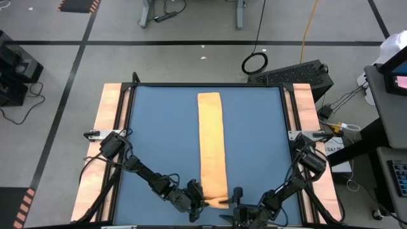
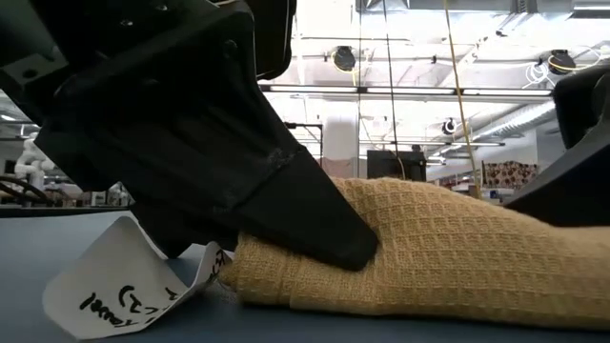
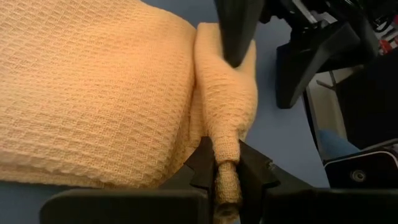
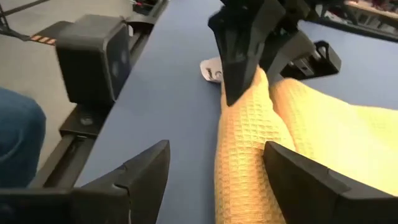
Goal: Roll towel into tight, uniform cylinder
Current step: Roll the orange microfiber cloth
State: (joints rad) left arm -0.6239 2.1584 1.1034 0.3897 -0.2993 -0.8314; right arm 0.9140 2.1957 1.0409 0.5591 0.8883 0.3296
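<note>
Nearest to me, my left gripper (image 3: 227,186) is pinched almost shut on the near end of the towel (image 1: 212,143), where the cloth is bunched into a first small fold; my right gripper (image 4: 214,171) stands wide open astride that same fold from the other side, holding nothing. The white tag (image 2: 129,281) curls up off the blue table (image 1: 159,127) just beside the pinched corner. The towel is a soft waffle weave, folded into a long narrow strip; I judge it light, limp and grippy rather than slick, so it will sag and skew wherever I leave it unsupported; the places to hold are the two corners of the rolled lip, evenly, so the cylinder stays straight. Beyond my fingers the strip lies flat, running up the middle of the table to its far edge.
</note>
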